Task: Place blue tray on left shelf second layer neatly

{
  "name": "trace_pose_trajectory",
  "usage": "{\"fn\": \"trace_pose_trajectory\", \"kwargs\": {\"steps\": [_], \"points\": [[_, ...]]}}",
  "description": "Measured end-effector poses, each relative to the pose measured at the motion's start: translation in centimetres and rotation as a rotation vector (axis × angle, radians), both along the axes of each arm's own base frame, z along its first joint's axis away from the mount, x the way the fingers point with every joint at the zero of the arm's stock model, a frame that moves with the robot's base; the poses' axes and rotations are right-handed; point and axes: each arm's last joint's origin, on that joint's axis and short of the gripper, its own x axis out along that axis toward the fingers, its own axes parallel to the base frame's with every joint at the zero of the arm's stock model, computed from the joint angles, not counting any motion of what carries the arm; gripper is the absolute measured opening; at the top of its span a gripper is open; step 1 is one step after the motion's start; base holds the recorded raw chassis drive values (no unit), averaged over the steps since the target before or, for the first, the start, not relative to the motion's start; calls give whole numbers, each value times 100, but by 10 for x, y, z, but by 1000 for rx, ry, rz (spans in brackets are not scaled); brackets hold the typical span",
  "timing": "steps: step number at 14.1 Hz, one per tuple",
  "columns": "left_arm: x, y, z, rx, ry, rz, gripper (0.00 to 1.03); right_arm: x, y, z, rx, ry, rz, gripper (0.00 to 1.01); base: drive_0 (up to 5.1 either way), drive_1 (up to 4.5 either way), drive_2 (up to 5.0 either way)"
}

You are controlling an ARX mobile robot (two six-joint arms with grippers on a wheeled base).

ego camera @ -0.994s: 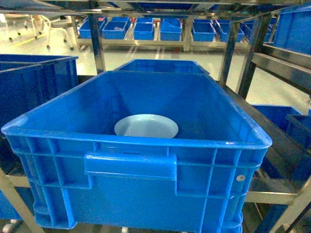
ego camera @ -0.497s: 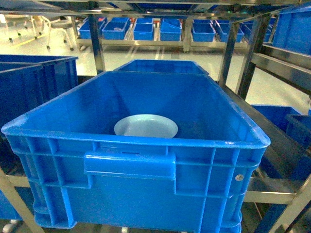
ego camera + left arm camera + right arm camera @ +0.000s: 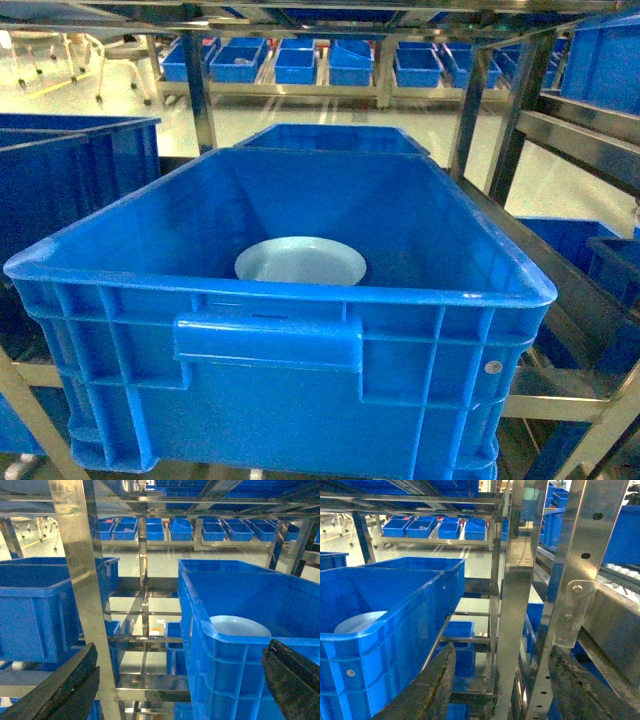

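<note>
Unmoved: 1 blue tray (image 3: pixel 300 261), 1 crate (image 3: pixel 270 345)

A glossy pale floor (image 3: pixel 300 110) reflects overhead light; a far rack (image 3: pixel 300 88) carries small blue bins (image 3: pixel 296 62), with office chairs (image 3: pixel 110 55) at left.

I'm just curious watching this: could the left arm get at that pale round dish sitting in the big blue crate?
Probably yes, from above: the blue tray lies uncovered in the open-topped crate. The left gripper, open, sits outside, so it must clear the crate's rim first.
</note>
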Motion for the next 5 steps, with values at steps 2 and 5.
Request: {"fn": "trace_pose_trajectory", "kwargs": {"steps": [2,5], "points": [[0,0,0,0,1,0,98,0,0,0,0,0,0,70,0,0,0],[0,0,0,0,1,0,98,0,0,0,0,0,0,98,0,0,0]]}}
